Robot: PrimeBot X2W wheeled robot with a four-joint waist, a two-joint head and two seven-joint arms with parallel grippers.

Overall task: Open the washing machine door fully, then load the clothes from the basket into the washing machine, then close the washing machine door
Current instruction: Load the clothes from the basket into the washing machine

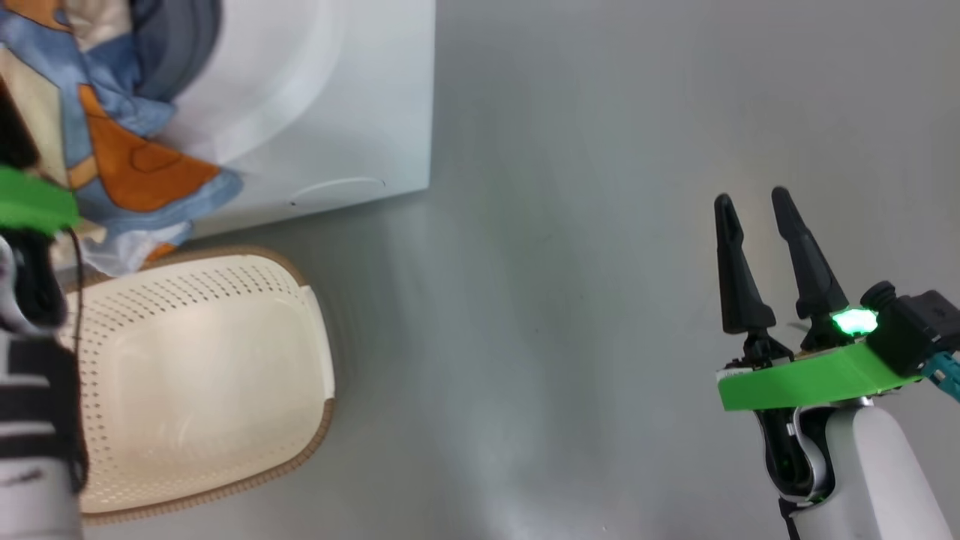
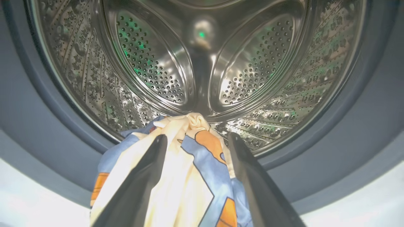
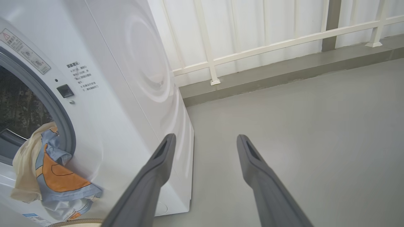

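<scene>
Clothes [image 1: 135,169] are only half in, draped over the washer [image 3: 126,78] lip above the empty-looking basket [image 1: 315,420]. Left gripper [image 2: 197,136] is at the drum [image 2: 202,78] mouth, fingers apart and straddling the cloth without pinching it, so it probably needs a shove deeper. Right gripper [image 1: 751,196] is parked far right, fingers apart, out of the way.

1. The left gripper [image 2: 198,136] points into the mouth of the washing machine [image 2: 363,211]; its two dark fingers [image 2: 139,189] stand wide apart.
2. The clothes [image 2: 189,179], cream and light blue with orange patches, lie bunched between the fingers.
3. The bundle drapes over the lower lip of the grey gasket [image 2: 363,126].
4. Its top end reaches the front edge of the steel drum [image 2: 151,63].
5. The drum wall is perforated and carries green glints.
</scene>
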